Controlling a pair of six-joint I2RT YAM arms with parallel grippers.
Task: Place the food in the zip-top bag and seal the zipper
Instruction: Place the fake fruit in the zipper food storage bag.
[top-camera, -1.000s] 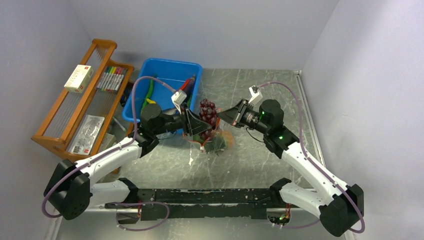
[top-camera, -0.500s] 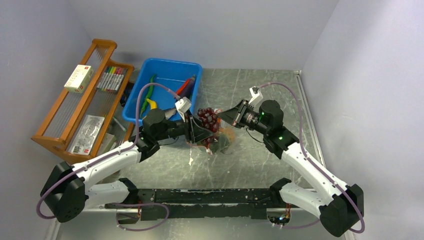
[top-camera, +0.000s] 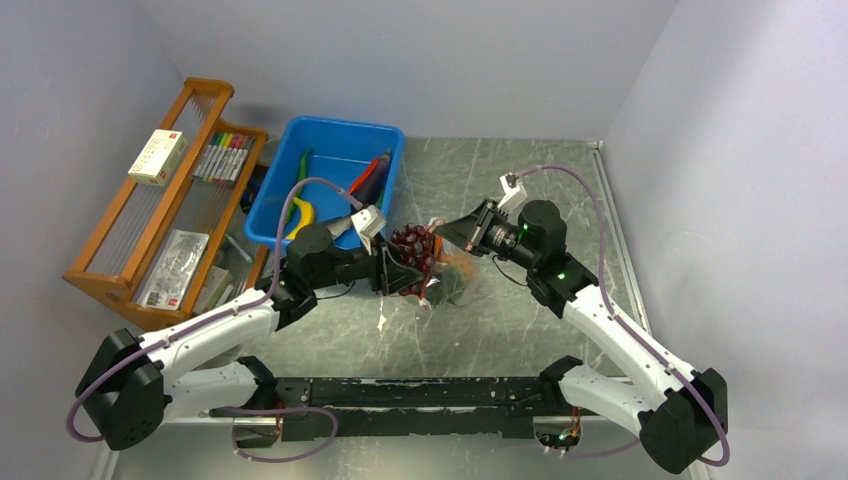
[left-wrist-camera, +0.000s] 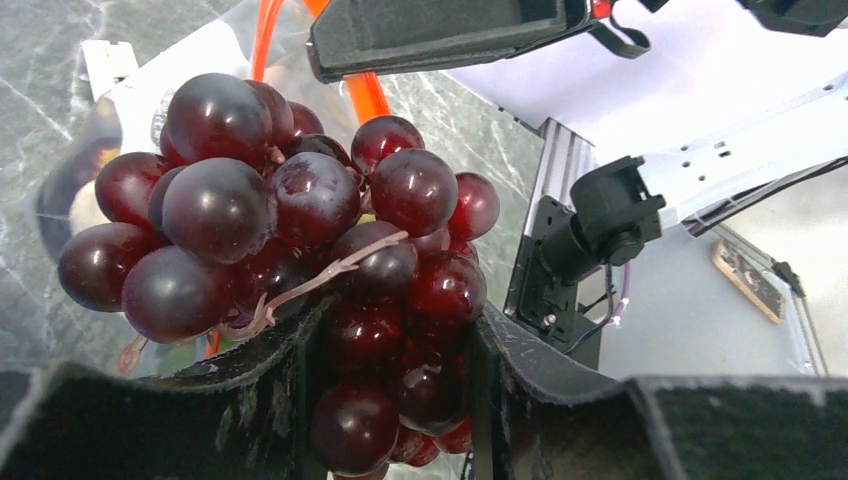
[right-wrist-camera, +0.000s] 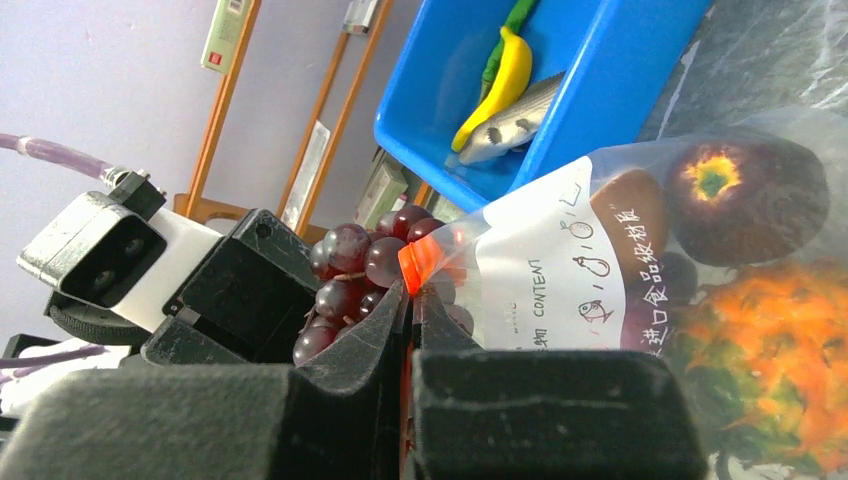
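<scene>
My left gripper (top-camera: 392, 268) is part open around a bunch of dark red grapes (left-wrist-camera: 300, 230), which it holds at the mouth of the clear zip-top bag (right-wrist-camera: 640, 250). The grapes also show in the top view (top-camera: 413, 250). My right gripper (right-wrist-camera: 408, 300) is shut on the bag's red zipper strip (right-wrist-camera: 420, 262) and holds the mouth up; it shows in the top view too (top-camera: 447, 232). Inside the bag lie an orange pineapple (right-wrist-camera: 770, 330), a dark round piece with a yellow centre (right-wrist-camera: 745, 185) and a brown piece (right-wrist-camera: 630, 215).
A blue bin (top-camera: 330, 170) stands behind the left gripper with a yellow banana (right-wrist-camera: 497, 85), a grey fish (right-wrist-camera: 515, 115) and green and red pieces in it. A wooden rack (top-camera: 160, 200) with marker pens (top-camera: 225, 155) stands at the far left.
My left gripper has carried the grapes a little lower toward the bag's mouth. My right gripper has held the zipper strip in place.
</scene>
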